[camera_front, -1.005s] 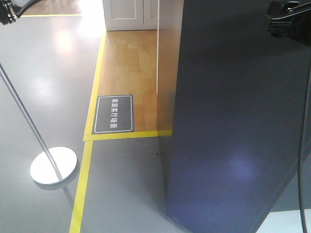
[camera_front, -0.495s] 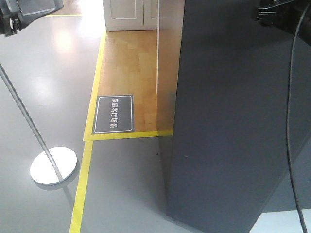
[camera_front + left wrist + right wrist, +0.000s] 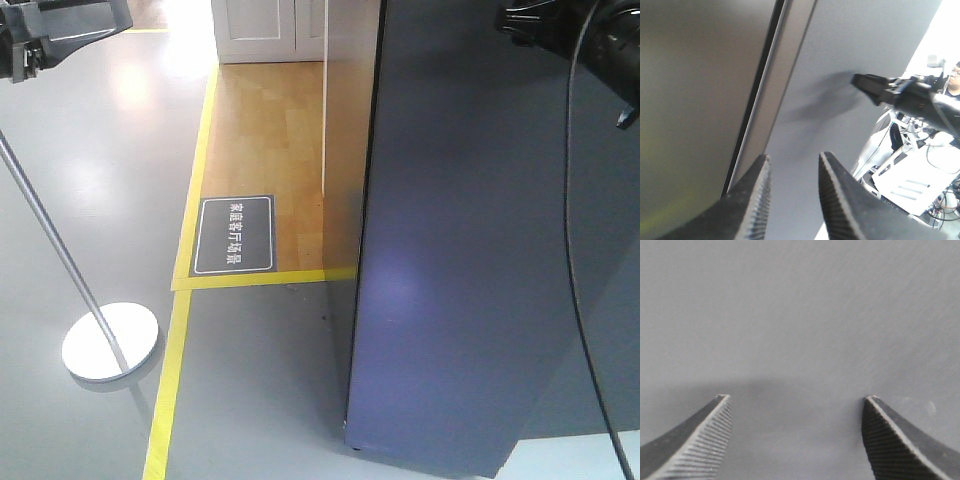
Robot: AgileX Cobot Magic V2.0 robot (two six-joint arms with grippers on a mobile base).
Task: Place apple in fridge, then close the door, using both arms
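Observation:
The fridge door (image 3: 460, 250), dark grey outside, fills the right of the front view and stands almost against the fridge side (image 3: 348, 150). In the left wrist view a thin dark gap (image 3: 756, 100) runs between the fridge side (image 3: 690, 100) and the door (image 3: 840, 50). My right gripper (image 3: 505, 17) is at the door's upper face; it also shows in the left wrist view (image 3: 872, 87). Its own view shows it (image 3: 796, 397) wide open and empty, facing the door (image 3: 800, 315). My left gripper (image 3: 793, 156) is open and empty, near the door's edge. The apple is hidden.
A silver pole on a round base (image 3: 110, 340) stands on the grey floor at left. Yellow floor tape (image 3: 170, 380) borders a wooden floor patch with a dark sign (image 3: 233, 235). White cabinet doors (image 3: 265, 25) are behind. A person and equipment (image 3: 952, 80) are beyond the door.
The door has swung further toward the fridge. My right gripper has moved left across the door's top. My left arm has come further into view at the top left.

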